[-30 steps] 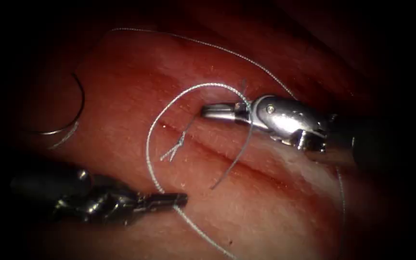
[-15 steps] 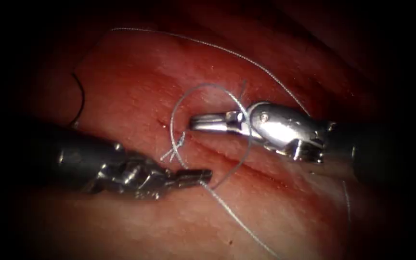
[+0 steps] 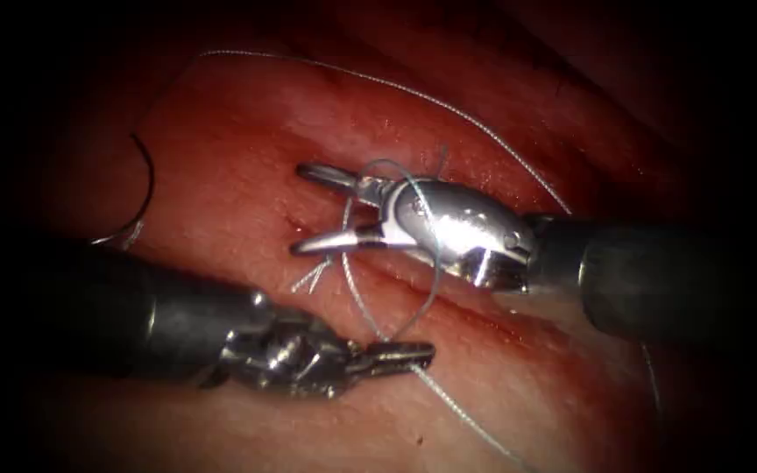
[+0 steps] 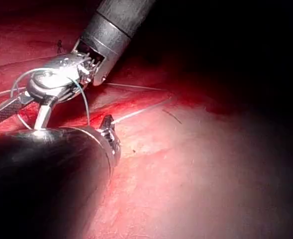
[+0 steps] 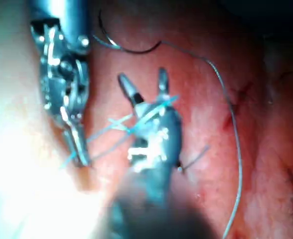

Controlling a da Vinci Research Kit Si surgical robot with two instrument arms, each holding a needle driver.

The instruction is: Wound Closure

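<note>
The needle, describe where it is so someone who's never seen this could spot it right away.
Start at the tissue and the cut that runs across it, then look far to the cut's left, past the left tool, which is shut on the thread. The needle lies there loose on the surface, held by neither tool. It is a thin dark arc, unlike the pale thread.

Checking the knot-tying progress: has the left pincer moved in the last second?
Yes. The left pincer, shut on the thread, has moved right, from below the cut thread ends to below and right of them.
</note>
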